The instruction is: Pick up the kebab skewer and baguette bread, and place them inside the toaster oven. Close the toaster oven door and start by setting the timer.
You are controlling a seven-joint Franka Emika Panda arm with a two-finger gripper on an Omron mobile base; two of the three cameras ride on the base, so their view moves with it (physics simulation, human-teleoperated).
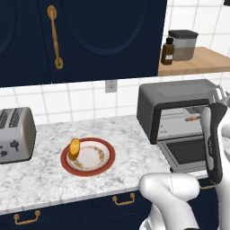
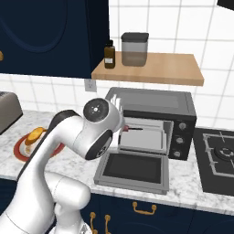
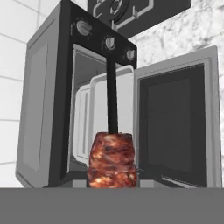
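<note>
My gripper (image 3: 113,177) is shut on the kebab skewer (image 3: 111,159). Its red-brown chunks sit right at the fingers and its stick points into the open toaster oven (image 3: 43,109). In the left base view the skewer (image 1: 192,118) pokes out from behind my forearm in front of the oven (image 1: 175,92) cavity. The toaster oven door (image 1: 188,152) hangs down flat, also seen as a door (image 2: 132,168) below the oven (image 2: 155,100). The baguette bread (image 1: 74,149) lies on the left edge of the red-rimmed plate (image 1: 105,166), far left of the oven.
A silver two-slot toaster (image 1: 15,134) stands at the counter's left end. Above the oven, a wooden shelf (image 2: 173,68) carries a brown bottle (image 2: 109,55) and a grey jar (image 2: 134,49). A black stove (image 2: 219,160) adjoins the oven's right side. Dark blue cabinets hang overhead.
</note>
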